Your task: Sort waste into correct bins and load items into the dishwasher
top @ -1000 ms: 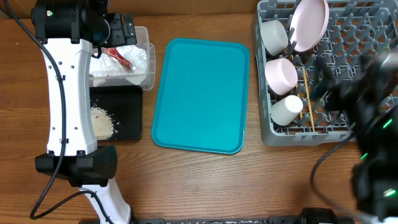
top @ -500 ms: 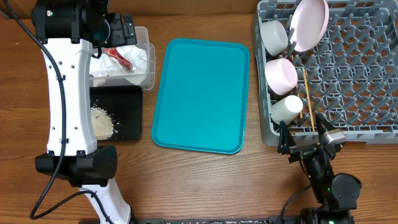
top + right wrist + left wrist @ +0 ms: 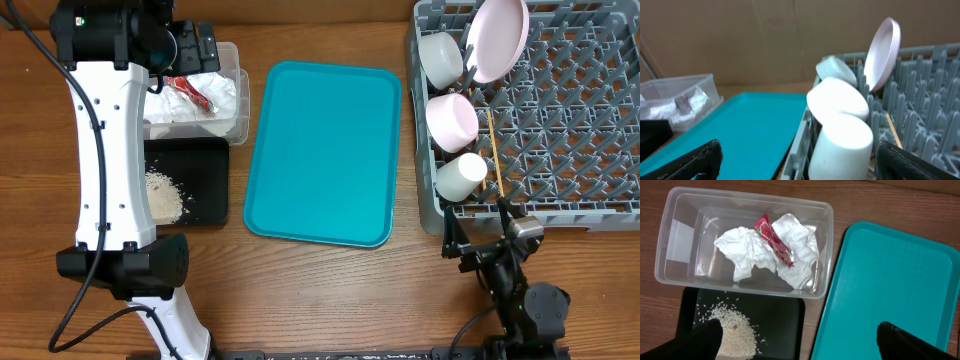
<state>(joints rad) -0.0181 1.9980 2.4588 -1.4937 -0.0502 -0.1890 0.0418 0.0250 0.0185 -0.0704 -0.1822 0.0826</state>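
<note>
The clear tub [image 3: 238, 95] [image 3: 670, 230] holds crumpled white napkins [image 3: 765, 255] and the red sauce packet [image 3: 774, 242] [image 3: 192, 92]. The black tray [image 3: 205, 180] [image 3: 785, 315] below it holds the rice scraps [image 3: 165, 195] [image 3: 735, 330]. The grey dish rack [image 3: 580, 120] [image 3: 925, 90] holds a pink plate [image 3: 497, 38] [image 3: 882, 52], a white bowl [image 3: 440, 58] [image 3: 835, 67], a pink bowl [image 3: 452, 120] [image 3: 837, 97], the white cup [image 3: 460, 177] [image 3: 842, 145] and chopsticks [image 3: 495, 155]. My left gripper [image 3: 797, 340] is open and empty above the tub and tray. My right gripper [image 3: 482, 238] [image 3: 800, 160] is open and empty, low at the rack's front edge.
The teal serving tray [image 3: 320, 150] [image 3: 880, 275] [image 3: 735, 130] lies between the bins and the rack. My left arm [image 3: 110, 150] stretches along the table's left side. A brown cardboard wall [image 3: 765, 35] stands behind the table.
My right arm has drawn back from over the rack down to its front edge, then settled slightly lower. The left arm has not moved.
</note>
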